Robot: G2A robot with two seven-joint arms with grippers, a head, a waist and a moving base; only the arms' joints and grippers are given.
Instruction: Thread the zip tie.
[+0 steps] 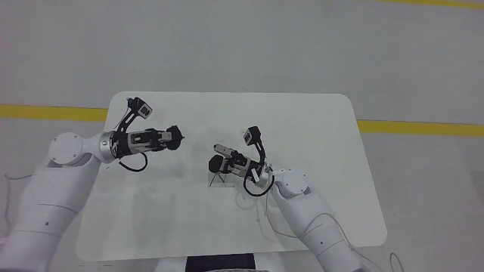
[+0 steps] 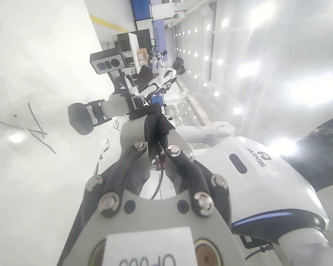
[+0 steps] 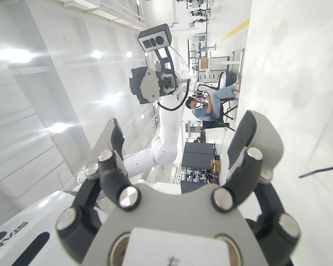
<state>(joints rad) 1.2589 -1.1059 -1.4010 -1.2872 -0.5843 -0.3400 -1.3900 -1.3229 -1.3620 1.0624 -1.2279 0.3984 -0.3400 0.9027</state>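
Note:
Thin black zip tie strands (image 1: 212, 181) lie crossed on the white table (image 1: 302, 121), just in front of my right gripper (image 1: 215, 164). In the left wrist view the zip tie strands (image 2: 34, 132) rest flat, beside the right gripper. My right gripper (image 3: 177, 137) hangs open with nothing between its fingers; one zip tie end (image 3: 322, 171) shows on the table off to its side. My left gripper (image 1: 175, 137) is held above the table's left part, apart from the strands. Its fingers (image 2: 155, 112) are pressed together, with nothing visible between them.
The table's far half and right side hold nothing. A faint clear sheet outline (image 1: 224, 180) surrounds the strands. Grey floor with a yellow line (image 1: 423, 127) lies beyond the table edges.

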